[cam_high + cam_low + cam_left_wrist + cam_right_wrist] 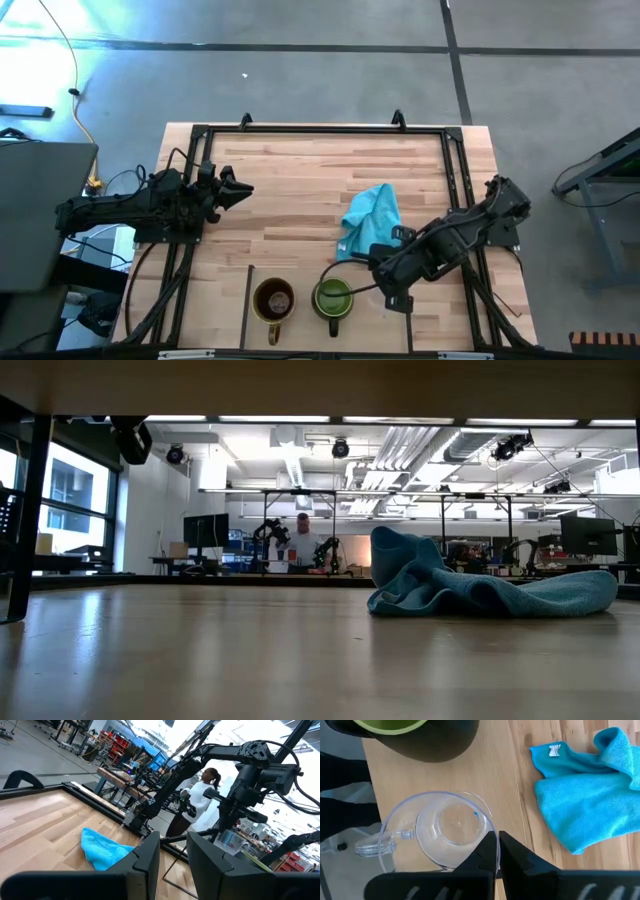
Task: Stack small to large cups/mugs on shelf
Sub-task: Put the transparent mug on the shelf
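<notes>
1. So, start with the bench (pixel 300 170). It carries the two mugs, perhaps the clear cup too, and only the cloth (pixel 372 215) lies in its middle, well apart from the cups.
2. Look at the shelf (pixel 303 318) along the bench's near edge. The two mugs are gathered there in one row, with the clear cup at or above its right end, so the collecting seems done or nearly so.
3. The brown mug (pixel 273 300) stands upright at the row's left end in the high view, just past a black bar. Nothing is inside it that you could call a cup.
4. The green mug (pixel 333 297) stands upright beside it, near but apart. It holds no other vessel either.
5. The cup (pixel 445 832), the clear glass one, is at the right end next to the green mug, upright. You cannot tell whether it rests on the wood or is just lifted.
6. Your right end effector (pixel 498 851) is over that cup, fingers drawn almost together with the rim running between them, so it appears to pinch the wall.
7. Your left end effector (pixel 240 183) waits over the bench's left side, fingers apart and holding nothing.
8. Judged from this, the two mugs stand in place but no vessel is nested in another. If stacking is meant, that part is left.
</notes>
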Tool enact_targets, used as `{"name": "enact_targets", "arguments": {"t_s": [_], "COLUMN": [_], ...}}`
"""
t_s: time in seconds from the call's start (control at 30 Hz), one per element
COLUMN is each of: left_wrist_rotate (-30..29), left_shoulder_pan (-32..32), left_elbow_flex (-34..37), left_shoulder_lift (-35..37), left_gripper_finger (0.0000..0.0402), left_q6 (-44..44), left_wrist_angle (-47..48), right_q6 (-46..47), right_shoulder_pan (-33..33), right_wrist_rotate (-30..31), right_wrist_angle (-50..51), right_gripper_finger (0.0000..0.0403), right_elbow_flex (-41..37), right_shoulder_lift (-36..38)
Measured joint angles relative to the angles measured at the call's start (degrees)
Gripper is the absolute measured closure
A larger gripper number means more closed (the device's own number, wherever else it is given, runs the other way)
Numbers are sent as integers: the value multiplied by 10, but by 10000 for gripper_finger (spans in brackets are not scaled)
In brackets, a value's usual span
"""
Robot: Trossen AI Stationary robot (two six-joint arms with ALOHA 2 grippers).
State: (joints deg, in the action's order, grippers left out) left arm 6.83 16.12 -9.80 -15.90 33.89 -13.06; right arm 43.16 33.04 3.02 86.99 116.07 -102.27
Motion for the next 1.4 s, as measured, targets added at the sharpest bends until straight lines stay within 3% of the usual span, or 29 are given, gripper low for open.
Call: {"name": "enact_targets", "arguments": {"t_s": [1.4], "left_wrist_rotate": [13], "left_shoulder_pan": [0], "left_elbow_flex": [0], "left_shoulder_lift": [0], "left_gripper_finger": [316], "left_q6": [4], "left_wrist_angle": [0], "right_q6": [-11], "right_shoulder_pan": [30], "right_wrist_rotate": [27], "right_wrist_angle": [6], "right_gripper_finger": [403], "right_elbow_flex": [-1], "right_shoulder_lift": [-32]}}
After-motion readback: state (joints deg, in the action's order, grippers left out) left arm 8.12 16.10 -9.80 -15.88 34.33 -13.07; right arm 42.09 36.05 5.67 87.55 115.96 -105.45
